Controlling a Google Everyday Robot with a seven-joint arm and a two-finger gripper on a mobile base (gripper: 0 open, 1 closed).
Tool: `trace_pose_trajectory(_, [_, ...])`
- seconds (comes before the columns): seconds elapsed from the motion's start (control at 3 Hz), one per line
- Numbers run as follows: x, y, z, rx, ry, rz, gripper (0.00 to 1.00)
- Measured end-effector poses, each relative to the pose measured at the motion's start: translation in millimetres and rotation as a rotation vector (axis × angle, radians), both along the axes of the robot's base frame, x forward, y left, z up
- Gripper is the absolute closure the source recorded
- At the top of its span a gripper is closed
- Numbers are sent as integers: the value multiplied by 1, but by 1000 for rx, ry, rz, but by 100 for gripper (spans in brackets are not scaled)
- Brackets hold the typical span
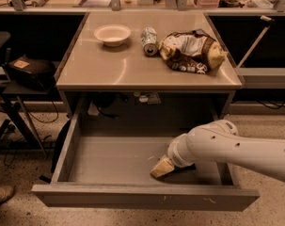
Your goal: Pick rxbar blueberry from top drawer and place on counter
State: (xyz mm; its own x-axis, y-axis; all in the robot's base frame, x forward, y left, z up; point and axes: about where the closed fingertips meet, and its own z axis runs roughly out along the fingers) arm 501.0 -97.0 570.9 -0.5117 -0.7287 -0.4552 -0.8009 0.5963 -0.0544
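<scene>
the gripper [162, 167] is down inside the top drawer [132, 196], its pale tan tip low over the drawer floor towards the front right and angled down to the left. from where i stand i cannot tell whether it is parted or closed, nor whether it has hold of anything.

just behind the tip, under the wrist, there is a dark patch [185, 166] on the drawer floor. i cannot tell if that is the rxbar blueberry or only shadow, so which way the bar points and how its long axis runs cannot be told either.

one white arm [236, 147] reaches in from the right, crossing over the drawer's right wall. the one drawer stands pulled well out beneath the counter [132, 69], its plain front panel nearest me.

on the counter i count three things, one of each: a pale bowl [112, 34] upright at the left, a can [149, 41] lying on its side near the middle, and a crumpled brown-and-white chip bag [191, 52] just beside the can on the right. left of the counter a black box [31, 72] sits on a low stand.
</scene>
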Motion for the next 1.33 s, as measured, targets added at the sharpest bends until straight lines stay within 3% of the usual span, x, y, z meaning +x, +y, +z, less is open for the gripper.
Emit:
trace_pose_trajectory(0.33, [0,0,9,0,0,0,100])
trace_pose_trajectory(1.0, [-2,5,22,0,0,0,100])
trace_pose_trajectory(1.33, [17,10,66,-30,-123,17,100])
